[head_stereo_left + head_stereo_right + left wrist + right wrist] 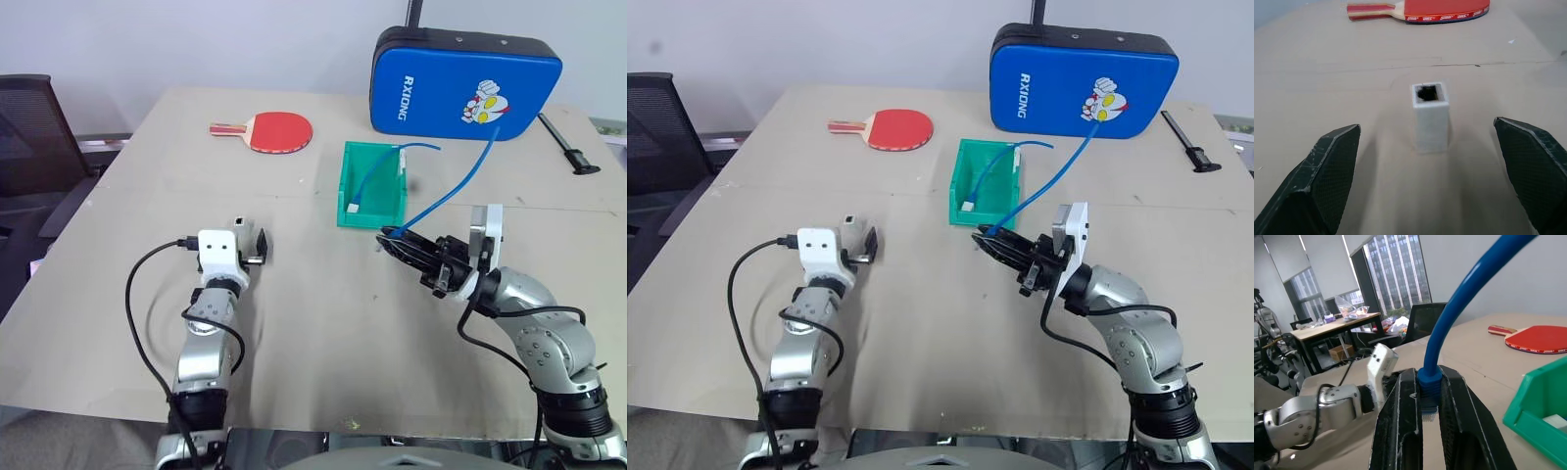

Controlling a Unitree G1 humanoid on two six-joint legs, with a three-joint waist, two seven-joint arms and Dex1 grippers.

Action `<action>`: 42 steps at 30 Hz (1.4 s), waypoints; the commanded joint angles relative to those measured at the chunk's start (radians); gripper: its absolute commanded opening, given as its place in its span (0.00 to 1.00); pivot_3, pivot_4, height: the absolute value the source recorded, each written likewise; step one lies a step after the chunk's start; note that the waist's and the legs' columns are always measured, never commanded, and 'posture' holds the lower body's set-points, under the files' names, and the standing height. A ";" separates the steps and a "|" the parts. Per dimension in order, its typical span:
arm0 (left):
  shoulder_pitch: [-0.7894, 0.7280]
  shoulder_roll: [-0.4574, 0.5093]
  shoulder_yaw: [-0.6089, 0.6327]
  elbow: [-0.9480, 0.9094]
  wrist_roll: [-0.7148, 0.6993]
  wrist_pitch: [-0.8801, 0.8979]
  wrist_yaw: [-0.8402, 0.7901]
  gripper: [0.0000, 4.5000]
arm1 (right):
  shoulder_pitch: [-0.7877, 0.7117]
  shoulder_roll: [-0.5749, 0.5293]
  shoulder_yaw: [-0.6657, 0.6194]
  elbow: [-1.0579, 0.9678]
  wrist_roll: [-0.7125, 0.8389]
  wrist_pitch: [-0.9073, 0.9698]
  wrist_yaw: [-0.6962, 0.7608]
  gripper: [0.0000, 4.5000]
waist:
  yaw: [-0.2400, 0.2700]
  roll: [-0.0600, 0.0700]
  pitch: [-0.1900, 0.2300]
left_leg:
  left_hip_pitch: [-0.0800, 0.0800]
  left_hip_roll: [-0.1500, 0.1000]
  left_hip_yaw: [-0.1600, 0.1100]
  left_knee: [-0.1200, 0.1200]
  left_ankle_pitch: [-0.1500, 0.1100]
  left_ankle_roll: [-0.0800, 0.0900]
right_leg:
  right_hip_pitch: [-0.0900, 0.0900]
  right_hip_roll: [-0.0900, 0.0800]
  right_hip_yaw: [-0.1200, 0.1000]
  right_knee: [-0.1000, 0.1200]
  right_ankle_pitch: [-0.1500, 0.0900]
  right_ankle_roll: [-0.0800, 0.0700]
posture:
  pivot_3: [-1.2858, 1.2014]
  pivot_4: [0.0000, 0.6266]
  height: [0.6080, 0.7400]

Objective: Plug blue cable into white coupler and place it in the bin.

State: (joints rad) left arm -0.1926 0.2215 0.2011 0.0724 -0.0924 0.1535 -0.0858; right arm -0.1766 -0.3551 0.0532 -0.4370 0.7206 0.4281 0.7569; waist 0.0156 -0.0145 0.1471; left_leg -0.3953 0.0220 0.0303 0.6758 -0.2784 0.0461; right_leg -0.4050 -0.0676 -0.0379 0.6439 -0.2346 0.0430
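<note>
On the tan table [294,323], the white coupler [1430,116] stood upright at twelve o'clock between the left gripper [1432,181]'s spread jaws; the right gripper [1431,423] pinched the blue cable [1459,308].

blue cable [1459,308] plug end | pinched, mostly hidden | right gripper [1431,431]

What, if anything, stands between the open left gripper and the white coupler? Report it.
Nothing visible does. In the left wrist view the white coupler stands upright on bare table, straight ahead of the left gripper, whose jaws stand wide apart on either side of it.
</note>
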 commanded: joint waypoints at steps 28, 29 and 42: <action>-0.065 0.071 -0.286 -0.192 -0.075 -0.047 -0.480 0.06 | -0.156 0.034 0.075 0.108 -0.284 -0.143 -0.085 0.00 | -0.003 0.001 -0.001 | -0.001 0.000 0.002 0.000 0.000 -0.001 | -0.001 -0.003 0.005 -0.001 0.000 0.000 | 0.52 0.24 0.92; -0.080 0.070 -0.298 -0.184 -0.052 -0.066 -0.472 0.06 | -0.173 0.046 0.082 0.123 -0.314 -0.164 -0.100 0.00 | -0.003 0.001 -0.001 | -0.001 0.000 0.002 -0.001 0.000 -0.001 | -0.002 -0.002 0.005 -0.001 0.000 0.000 | 0.52 0.24 0.92; -0.172 0.079 -0.389 -0.138 0.131 -0.202 -0.420 0.06 | -0.274 0.194 0.166 0.254 -0.549 -0.378 -0.210 0.00 | -0.003 0.001 -0.001 | -0.002 0.000 0.005 -0.001 0.000 -0.001 | -0.003 0.002 0.005 -0.001 0.000 0.000 | 0.52 0.24 0.92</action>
State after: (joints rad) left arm -0.3474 0.3000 -0.1770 -0.0536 0.0188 -0.0123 -0.5161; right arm -0.4271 -0.1767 0.2120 -0.1666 0.1842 0.0807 0.5602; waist 0.0122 -0.0132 0.1465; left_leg -0.3972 0.0218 0.0349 0.6744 -0.2781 0.0452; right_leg -0.4081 -0.0651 -0.0334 0.6428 -0.2346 0.0432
